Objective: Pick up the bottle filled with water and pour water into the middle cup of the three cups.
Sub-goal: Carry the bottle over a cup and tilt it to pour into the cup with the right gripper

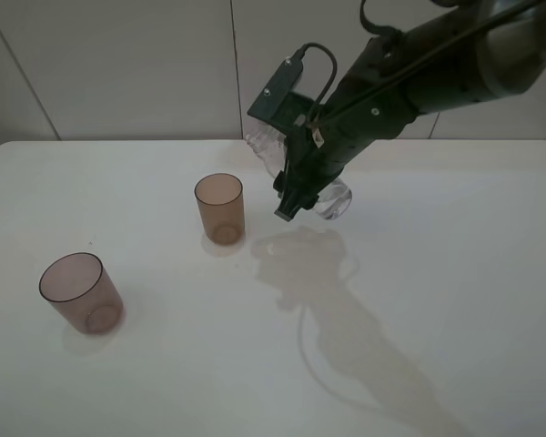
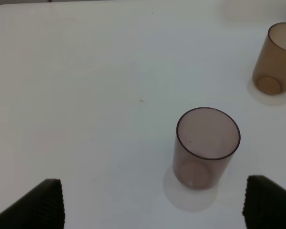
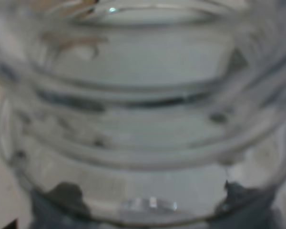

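Note:
My right gripper is shut on the clear bottle and holds it tilted above the table, neck up and to the left, just right of the amber-brown middle cup. The bottle fills the right wrist view, with dark fingertips at its sides. The amber cup stands upright and also shows in the left wrist view. The pinkish-mauve cup stands at the front left. My left gripper is open and empty, low over the table just before the mauve cup. The dark grey cup is not in view.
The white table carries the arm's shadow to the right of the amber cup. A white panelled wall stands behind the table's far edge. The right arm and its cable reach in from the upper right.

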You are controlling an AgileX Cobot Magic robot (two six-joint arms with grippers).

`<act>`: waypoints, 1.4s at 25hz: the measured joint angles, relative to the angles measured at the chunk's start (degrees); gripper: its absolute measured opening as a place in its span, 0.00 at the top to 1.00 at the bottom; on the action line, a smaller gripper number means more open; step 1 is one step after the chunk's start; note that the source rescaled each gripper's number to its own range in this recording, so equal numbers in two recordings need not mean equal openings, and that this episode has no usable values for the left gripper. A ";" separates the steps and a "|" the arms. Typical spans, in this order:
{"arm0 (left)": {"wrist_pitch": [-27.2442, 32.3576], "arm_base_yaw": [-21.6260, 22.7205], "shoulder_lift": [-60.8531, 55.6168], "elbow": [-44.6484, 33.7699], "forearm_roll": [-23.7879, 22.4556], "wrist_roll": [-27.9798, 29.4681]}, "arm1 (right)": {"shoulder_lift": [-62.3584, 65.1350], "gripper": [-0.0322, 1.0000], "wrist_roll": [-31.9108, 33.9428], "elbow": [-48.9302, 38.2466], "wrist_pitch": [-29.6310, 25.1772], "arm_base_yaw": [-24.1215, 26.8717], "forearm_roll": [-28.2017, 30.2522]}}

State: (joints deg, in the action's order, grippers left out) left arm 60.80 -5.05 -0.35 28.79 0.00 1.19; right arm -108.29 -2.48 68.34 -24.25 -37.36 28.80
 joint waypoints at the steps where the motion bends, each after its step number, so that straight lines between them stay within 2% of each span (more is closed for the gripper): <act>1: 0.00 0.00 0.00 0.00 0.00 0.00 | -0.50 0.96 1.18 0.53 -0.43 0.00 1.96; 7: 0.00 0.00 0.00 0.00 0.00 0.00 | -3.48 0.96 6.82 1.45 -4.21 -0.63 15.17; 12: 0.00 0.00 0.00 0.00 0.00 0.00 | -5.28 0.96 12.49 2.03 -5.97 -2.68 23.88; 18: 0.00 0.00 0.00 0.00 0.00 0.00 | -7.66 0.96 13.66 5.00 -9.33 -5.30 29.23; 28: 0.00 0.00 0.00 0.00 0.00 0.00 | -11.80 0.96 13.73 10.10 -13.61 -7.87 34.32; 35: 0.00 0.00 0.00 0.00 0.00 0.00 | -12.12 0.96 13.73 10.77 -14.07 -8.62 39.26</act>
State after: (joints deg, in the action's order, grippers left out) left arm 60.80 -5.05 -0.35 28.79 0.00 1.19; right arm -120.42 11.26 79.12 -38.32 -45.98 68.05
